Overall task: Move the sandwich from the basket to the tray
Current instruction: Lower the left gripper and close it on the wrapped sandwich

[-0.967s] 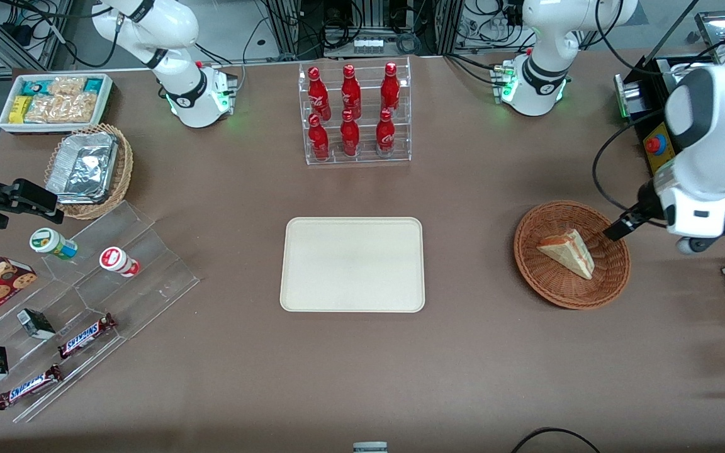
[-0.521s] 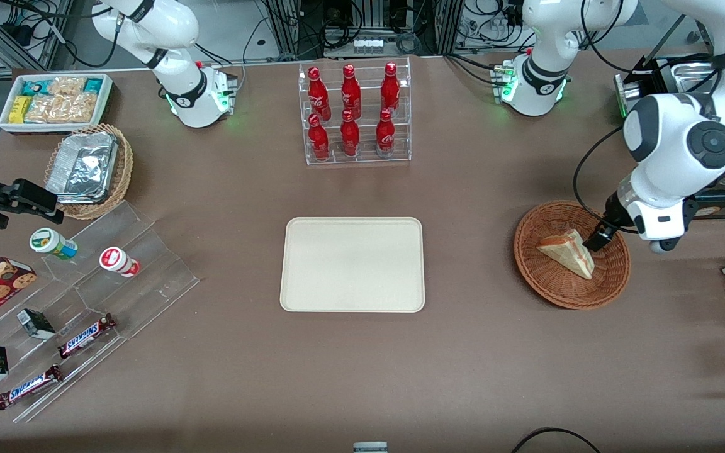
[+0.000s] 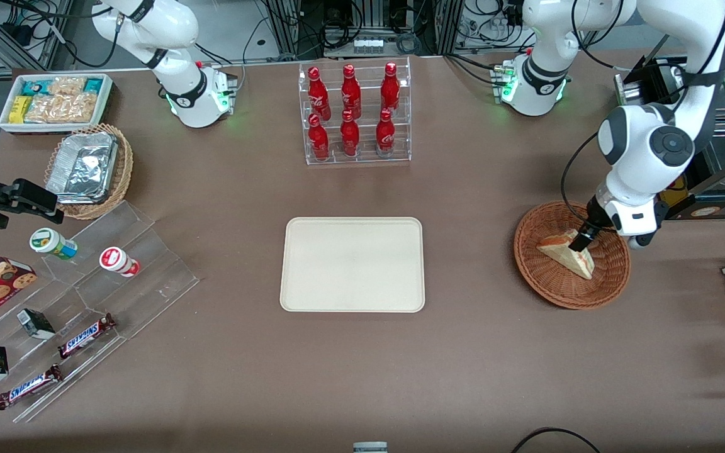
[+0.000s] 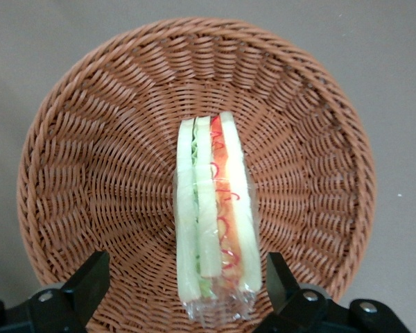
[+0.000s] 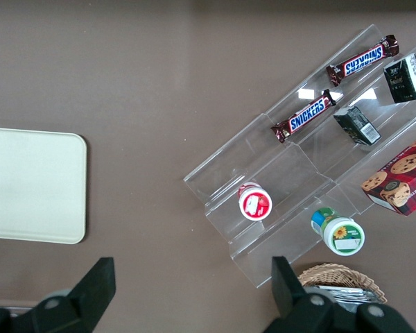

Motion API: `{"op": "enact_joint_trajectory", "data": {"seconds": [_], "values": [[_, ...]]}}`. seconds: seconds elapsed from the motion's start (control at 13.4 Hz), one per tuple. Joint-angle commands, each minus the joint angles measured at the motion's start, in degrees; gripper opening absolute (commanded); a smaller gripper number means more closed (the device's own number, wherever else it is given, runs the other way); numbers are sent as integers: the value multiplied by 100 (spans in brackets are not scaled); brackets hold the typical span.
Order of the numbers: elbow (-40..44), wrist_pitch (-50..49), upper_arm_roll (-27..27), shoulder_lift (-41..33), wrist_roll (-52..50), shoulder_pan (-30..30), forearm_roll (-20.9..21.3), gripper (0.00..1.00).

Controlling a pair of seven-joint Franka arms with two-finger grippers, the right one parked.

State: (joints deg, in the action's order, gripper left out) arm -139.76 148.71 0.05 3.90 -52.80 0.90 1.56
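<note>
Gripper [image 4: 182, 284] spread wide, poised over sandwich [image 4: 213, 220], which stands on edge in basket [image 4: 90, 173]; tray [image 3: 352, 264] well apart toward the parked arm's end. Risks from here: squashing soft bread, slipping on what seems a plastic wrap, or dragging the light basket along on lift.

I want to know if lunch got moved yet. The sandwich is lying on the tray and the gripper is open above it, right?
Not quite. The sandwich is lying in the basket, not on the tray, which holds nothing. The gripper is open above it, as the left wrist view shows.
</note>
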Motion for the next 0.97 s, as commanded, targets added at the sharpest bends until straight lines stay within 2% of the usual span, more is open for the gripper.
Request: {"op": "enact_joint_trajectory", "data": {"seconds": [0.0,0.67,0.74,0.82,0.89], "values": [[-43,368,-23,163,-326,-3,-6,100],[-60,730,-23,410,-697,103,-6,100],[-52,730,-23,436,-697,129,-6,92],[-52,730,-23,428,-740,129,-6,47],[-52,730,-23,428,-767,129,-6,18]]}}
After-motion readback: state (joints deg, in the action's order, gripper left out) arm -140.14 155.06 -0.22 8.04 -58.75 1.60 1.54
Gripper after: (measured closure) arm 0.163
